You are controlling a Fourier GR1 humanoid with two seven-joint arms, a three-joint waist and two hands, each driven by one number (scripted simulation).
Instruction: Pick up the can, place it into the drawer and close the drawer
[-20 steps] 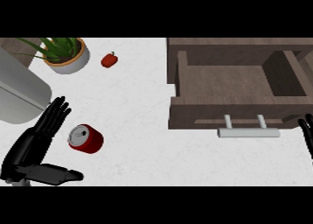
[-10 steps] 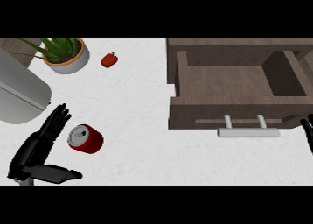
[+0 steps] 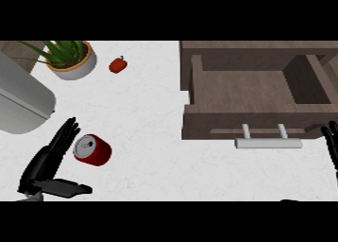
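A red can (image 3: 93,150) with a silver top stands on the white counter (image 3: 151,118) at the lower left. My left hand (image 3: 49,163) is open just left of it, straight fingers alongside the can and thumb spread out below it. The wooden drawer (image 3: 259,94) is pulled open at the upper right, empty inside, with a light handle (image 3: 268,140) on its front. At the right edge my right hand (image 3: 336,149) rests open, fingers up, beside the drawer's front corner.
A potted green plant (image 3: 69,57) stands at the back left, with a small red pepper (image 3: 117,65) to its right. A large grey rounded object (image 3: 15,101) fills the left edge, just behind my left hand.
My left hand has shifted right, closer to the can, with the thumb swinging out under it. The can and drawer have not moved; my right hand has shifted slightly left.
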